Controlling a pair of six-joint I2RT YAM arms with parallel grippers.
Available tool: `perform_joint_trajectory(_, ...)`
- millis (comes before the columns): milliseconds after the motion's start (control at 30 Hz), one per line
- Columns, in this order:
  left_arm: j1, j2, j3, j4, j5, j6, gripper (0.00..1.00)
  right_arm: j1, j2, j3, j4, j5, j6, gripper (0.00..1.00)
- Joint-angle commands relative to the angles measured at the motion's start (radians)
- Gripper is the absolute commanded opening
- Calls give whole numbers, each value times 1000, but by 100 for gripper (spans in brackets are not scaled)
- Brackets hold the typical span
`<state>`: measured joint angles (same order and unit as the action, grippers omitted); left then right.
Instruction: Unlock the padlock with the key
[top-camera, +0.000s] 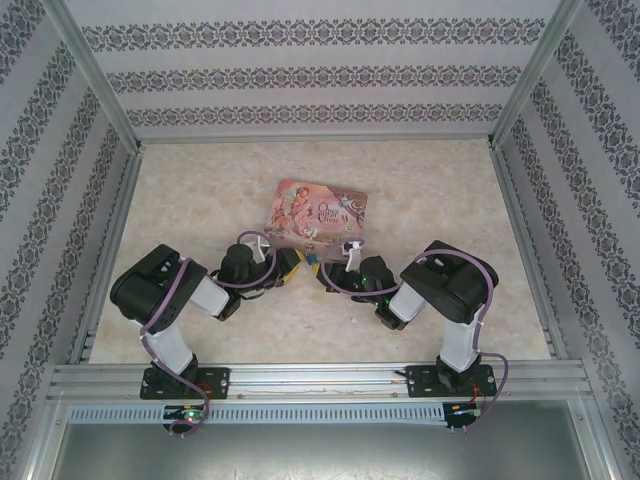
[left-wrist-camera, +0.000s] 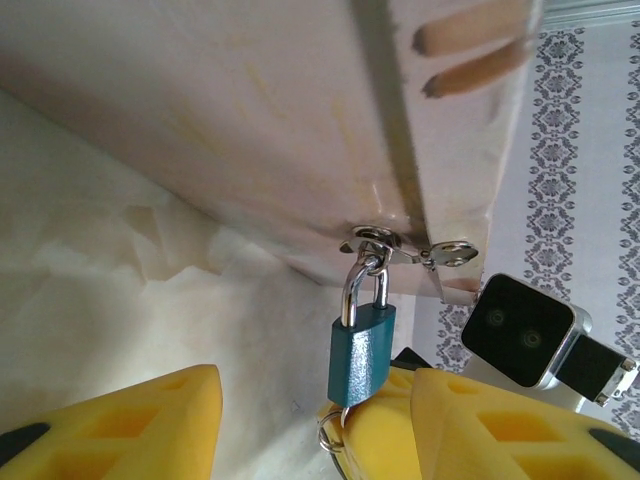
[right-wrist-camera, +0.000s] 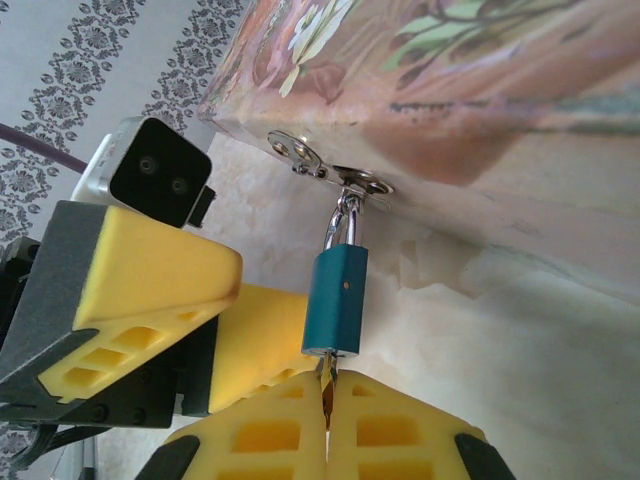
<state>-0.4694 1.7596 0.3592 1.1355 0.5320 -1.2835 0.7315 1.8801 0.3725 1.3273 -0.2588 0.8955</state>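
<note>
Teal padlock (right-wrist-camera: 335, 300) hangs from the hasp (right-wrist-camera: 350, 180) on the pink tin (top-camera: 318, 208), at its near edge. Its long axis runs straight to the right fingers (right-wrist-camera: 400, 430), which pinch the key (right-wrist-camera: 326, 388), tip at its underside. The left fingers (left-wrist-camera: 150, 420) stand half-spread either side. The pale bench (top-camera: 200, 190) lies just below, with patterned walls around.

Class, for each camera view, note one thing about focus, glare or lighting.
Top external: even, soft light, no harsh shadows. Left wrist: padlock sharp, its shackle glinting, tin wall blurred. Right wrist: padlock sharp, tin lid soft.
</note>
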Motion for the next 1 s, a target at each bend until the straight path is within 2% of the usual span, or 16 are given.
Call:
perform_joint_trajectory(0,-18,45,27,168,19,-52,52,17,-27,10,56,-8,18,0)
perform_joint_trajectory(200,-29,152,40,293,16,-113,49,17,-26,14,55,-12,18,0)
perform_joint_trajectory(767,-41,205,112,293,19,-122,43,16,-32,14,56,-24,39,0)
perform_joint_trajectory(967,-42,213,134,293,19,-128,35,14,-36,14,56,-25,48,0)
